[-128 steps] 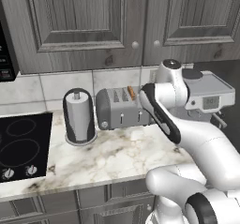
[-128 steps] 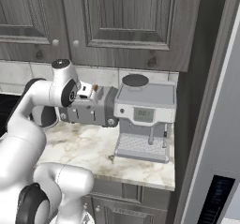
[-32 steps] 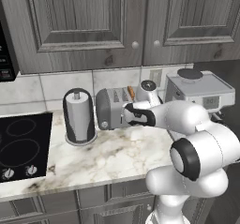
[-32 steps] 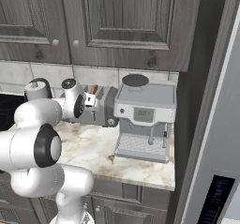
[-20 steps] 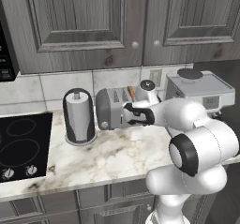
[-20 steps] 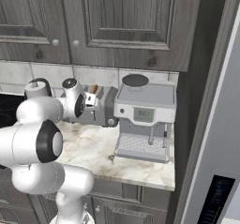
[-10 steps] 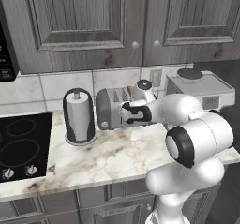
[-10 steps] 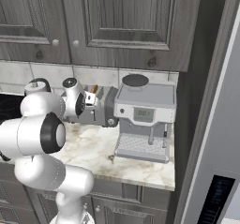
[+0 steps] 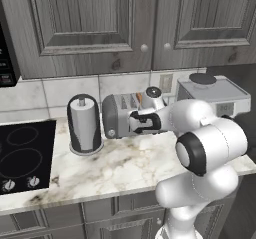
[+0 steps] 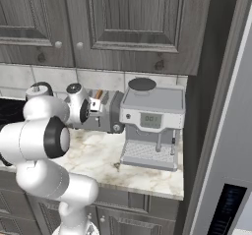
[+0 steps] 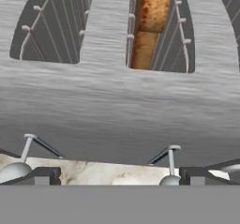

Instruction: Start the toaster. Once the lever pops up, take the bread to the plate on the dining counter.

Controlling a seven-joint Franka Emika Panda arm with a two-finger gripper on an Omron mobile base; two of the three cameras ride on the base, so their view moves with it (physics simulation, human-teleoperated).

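Left base view, left to right. A black cooktop (image 9: 20,155) lies well to the left of the hand. Nearer stands a dark paper-towel holder (image 9: 84,124), just beside the toaster (image 9: 118,117). The gripper (image 9: 134,123) sits against the toaster's front face, at lever height. A coffee machine (image 9: 212,98) stands beyond the hand on its other side.

Right base view. The gripper (image 10: 96,105) is close against the toaster (image 10: 109,116), with the coffee machine (image 10: 152,126) immediately beyond it.

Hand view. The two fingertips (image 11: 41,176) rise well apart at the bottom edge, so the fingers are spread wide and hold nothing. Ahead of them is the toaster's brushed top (image 11: 112,96). Two levers (image 11: 170,160) project just in front of the tips, one near each finger. The bread (image 11: 149,19) sits in the slot ahead and right of centre; the slot ahead and left appears empty.

Step in hand, by judgement: pressing down the lever that serves the loaded slot.

Risks:
- Wrong lever. The two lie close together before the hand; pressing the left one would leave the bread untoasted.
- Slip. A spread finger meeting a thin lever off-centre may slide past it without latching it.
- Shove. Pushing forward rather than down could move the toaster back along the marble worktop (image 9: 125,165).
- Collision. The coffee machine is close enough for the arm to strike when swinging.
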